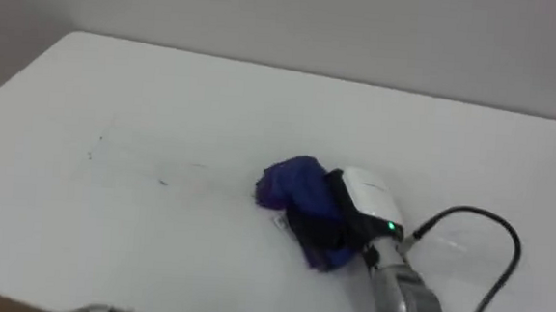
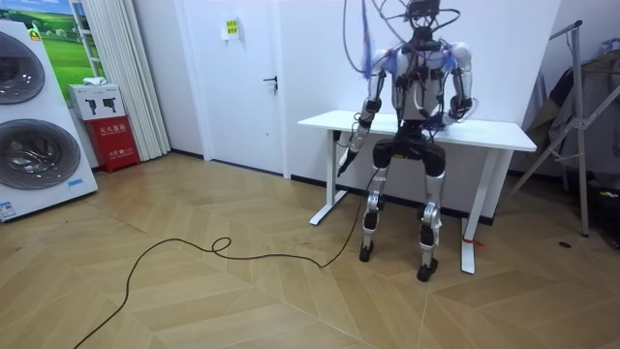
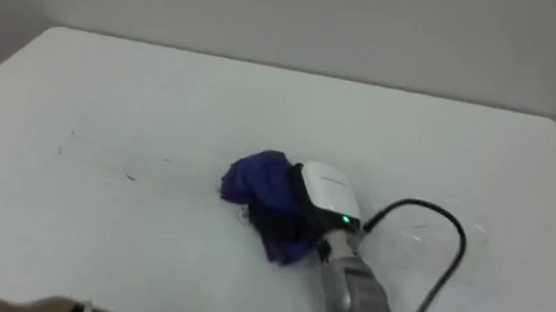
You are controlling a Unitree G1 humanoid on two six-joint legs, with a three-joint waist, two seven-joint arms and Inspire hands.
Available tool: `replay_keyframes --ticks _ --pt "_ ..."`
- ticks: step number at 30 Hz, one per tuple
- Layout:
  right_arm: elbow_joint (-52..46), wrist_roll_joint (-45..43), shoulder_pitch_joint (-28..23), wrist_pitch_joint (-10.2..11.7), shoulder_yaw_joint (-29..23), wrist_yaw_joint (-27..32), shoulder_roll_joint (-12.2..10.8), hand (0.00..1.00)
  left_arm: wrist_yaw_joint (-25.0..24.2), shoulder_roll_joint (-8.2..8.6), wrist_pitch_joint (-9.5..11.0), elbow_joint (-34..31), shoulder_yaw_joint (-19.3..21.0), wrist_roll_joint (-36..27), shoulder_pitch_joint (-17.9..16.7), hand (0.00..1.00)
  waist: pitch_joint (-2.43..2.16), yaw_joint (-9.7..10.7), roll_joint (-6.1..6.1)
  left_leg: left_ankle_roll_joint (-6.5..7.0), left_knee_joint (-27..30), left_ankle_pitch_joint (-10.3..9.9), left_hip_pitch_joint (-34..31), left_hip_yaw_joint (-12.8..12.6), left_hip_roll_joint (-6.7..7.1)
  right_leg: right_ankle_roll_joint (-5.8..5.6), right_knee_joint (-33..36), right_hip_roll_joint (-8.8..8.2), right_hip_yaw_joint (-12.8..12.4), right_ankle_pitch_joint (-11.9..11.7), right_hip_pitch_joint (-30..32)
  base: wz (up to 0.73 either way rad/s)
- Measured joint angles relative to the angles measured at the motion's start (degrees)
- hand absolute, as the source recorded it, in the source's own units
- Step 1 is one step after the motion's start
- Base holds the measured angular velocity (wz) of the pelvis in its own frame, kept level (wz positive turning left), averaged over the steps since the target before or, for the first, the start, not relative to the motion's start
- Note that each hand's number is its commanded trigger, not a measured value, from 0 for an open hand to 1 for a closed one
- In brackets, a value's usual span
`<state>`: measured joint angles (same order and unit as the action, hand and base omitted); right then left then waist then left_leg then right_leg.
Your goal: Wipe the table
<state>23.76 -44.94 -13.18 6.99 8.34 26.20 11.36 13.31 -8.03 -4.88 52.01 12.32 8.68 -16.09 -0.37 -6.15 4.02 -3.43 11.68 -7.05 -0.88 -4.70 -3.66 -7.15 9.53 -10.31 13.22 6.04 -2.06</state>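
Note:
A crumpled blue cloth (image 1: 295,191) lies near the middle of the white table (image 1: 166,91). My right hand (image 1: 367,200) comes in from the lower right and rests on the cloth's right side, its dark fingers curled into the fabric. Faint dark marks (image 1: 160,180) streak the tabletop to the left of the cloth. In the room view I stand at the table's near side, facing the wall. My left hand (image 2: 355,136) hangs low by the table's edge.
The table's far edge (image 1: 312,73) meets a pale wall. In the room view, washing machines (image 2: 34,126) and a red box (image 2: 111,141) stand at the left, a door (image 2: 242,78) beside the table, a metal rack (image 2: 581,126) at the right.

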Motion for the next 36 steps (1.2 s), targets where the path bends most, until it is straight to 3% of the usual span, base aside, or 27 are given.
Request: replay_keyframes --ticks 1,4,6,9,11,14,16,17,19,20,22,24,27,30,32,34,36 --pt "0.11 3.53 -4.99 0.83 -4.32 3.77 1.38 1.0 0.48 -1.17 0.02 0.17 1.81 0.99 -0.82 0.0 -0.4 0.51 0.51 0.56 0.13 -0.42 0.09 -0.05 0.46 0.02 0.22 -0.29 -0.39 -0.2 -0.18 -0.07" --pt "3.64 10.87 -11.48 1.92 -12.81 9.93 3.08 1.0 2.56 -3.18 0.34 0.35 3.3 0.9 -2.14 0.0 -0.66 2.53 0.27 0.74 0.27 -1.66 0.61 -0.31 0.37 0.57 0.45 -0.27 1.33 -0.75 -1.01 -0.13" --pt "6.16 14.23 -12.36 2.16 -15.37 11.25 4.32 1.0 2.73 -3.51 0.79 0.35 3.18 0.57 -1.73 0.0 -0.72 3.01 0.14 0.7 -0.11 -1.86 1.06 -0.71 0.33 0.56 0.4 -0.26 1.32 -0.75 -1.01 -0.11" --pt "8.78 15.18 -10.99 2.09 -16.8 11.29 4.68 1.0 2.71 -2.67 1.7 0.64 1.83 -0.27 -0.03 0.0 -0.71 2.78 -0.01 0.34 -0.17 -2.4 1.96 -1.14 0.06 0.57 0.37 -0.1 1.01 -0.76 -1.63 -0.13" --pt "7.69 15.17 -9.01 -0.34 -15.83 10.91 4.31 1.0 2.79 -2.46 1.72 0.76 -1.12 -1.75 0.08 0.0 -0.7 2.29 -0.33 0.21 -0.22 -2.74 2.71 -1.69 -0.16 0.81 0.28 0.13 1.02 -0.92 -1.9 -0.23" --pt "4.47 13.94 -3.38 -6.58 -12.1 8.8 1.98 1.0 2.94 -1.85 1.37 0.71 -5.48 -3.59 0.98 0.0 -0.46 0.27 -1.19 0.05 -0.21 -2.75 2.67 -1.75 -0.88 1.79 0.22 1.24 0.64 -1.84 -0.75 -0.39" --pt "0.36 9.0 2.88 -11.14 -3.73 1.89 0.81 1.0 2.95 -0.97 0.9 0.76 -7.41 -3.82 2.11 0.0 -0.12 -2.71 -1.97 -0.16 -0.26 -2.73 2.51 -0.36 -1.6 2.78 0.18 2.8 0.41 -2.49 0.22 -0.36" --pt "-0.44 8.01 4.95 -11.9 -0.92 0.01 0.42 1.0 2.95 -0.9 0.75 0.84 -8.14 -4.18 2.56 0.0 0.06 -3.41 -2.22 -0.22 -0.27 -2.7 2.49 0.27 -1.73 2.9 0.18 3.14 0.47 -2.49 0.29 -0.2" --pt "-1.52 3.23 14.73 -13.41 9.19 -7.88 -1.51 1.0 2.89 0.18 -0.06 1.59 -9.17 -4.67 3.97 0.0 0.74 -5.86 -3.42 -0.54 -0.21 -2.5 1.4 3.75 -1.75 3.29 0.39 4.14 1.08 -1.95 1.17 0.06" --pt "-1.5 2.26 16.73 -13.38 10.86 -9.45 -2.51 1.0 2.79 0.38 -0.26 1.54 -9.18 -4.67 4.27 0.0 0.9 -6.19 -3.45 -0.63 -0.24 -2.44 1.04 4.31 -1.74 3.08 0.28 4.29 1.26 -1.43 1.38 0.26" --pt "-1.21 -0.52 21.32 -12.69 14.19 -14.22 -5.21 1.0 2.19 0.51 -0.91 1.29 -8.44 -4.07 3.34 0.0 0.83 -9.4 -3.62 -1.38 -0.41 -1.54 -0.14 6.43 -1.64 3.54 0.3 4.41 2.79 -1.02 1.94 0.33" --pt "-1.22 -1.18 21.51 -12.64 14.33 -16.16 -5.67 1.0 2.0 0.01 -1.7 0.91 -6.29 -2.65 1.44 0.0 0.63 -10.48 -3.13 -1.05 -0.5 -1.27 -0.33 7.5 -1.37 3.97 0.16 4.18 4.28 -0.89 1.5 0.41" --pt "-1.86 -1.5 19.32 -11.99 13.93 -16.2 -4.97 1.0 0.92 -1.09 -4.65 0.85 -5.29 -2.4 -3.26 0.0 0.8 -9.55 -2.07 -0.98 -1.11 -1.3 1.11 8.53 -0.77 3.84 -0.99 3.93 5.3 -0.49 -0.91 0.31" --pt "-0.43 -2.46 16.04 -8.83 12.7 -14.16 -4.13 1.0 0.05 -0.77 -4.92 0.84 -5.34 -2.42 -3.92 0.0 0.9 -7.3 -1.8 -0.62 -1.58 -1.75 2.97 8.26 -0.44 3.11 -1.61 3.4 7.31 0.1 -3.53 0.31" --pt "-0.17 -2.85 13.27 -6.62 10.9 -11.38 -4.06 1.0 -0.07 -0.78 -4.72 0.85 -4.45 -2.16 -3.62 0.0 0.9 -6.31 -1.77 -0.59 -1.93 -2.31 3.63 7.83 -0.34 2.79 -2.23 3.39 6.86 0.6 -4.62 0.02" --pt "-1.09 -2.55 8.52 -5.02 8.22 -6.81 -2.87 1.0 0.03 -0.91 -4.43 0.85 -2.94 -1.42 -3.41 0.0 0.55 -4.61 -1.72 -0.42 -1.73 -2.64 3.86 7.81 -0.12 2.49 -2.59 3.24 6.92 0.81 -5.25 0.02" --pt "-2.26 0.01 2.77 -3.59 4.45 -1.66 0.82 1.0 0.2 -1.23 -4.26 0.85 -1.39 0.99 -2.52 0.0 -0.02 -2.88 -1.92 -0.2 -1.76 -2.79 3.78 7.67 0.22 2.27 -2.56 2.92 6.78 0.94 -5.3 0.0"
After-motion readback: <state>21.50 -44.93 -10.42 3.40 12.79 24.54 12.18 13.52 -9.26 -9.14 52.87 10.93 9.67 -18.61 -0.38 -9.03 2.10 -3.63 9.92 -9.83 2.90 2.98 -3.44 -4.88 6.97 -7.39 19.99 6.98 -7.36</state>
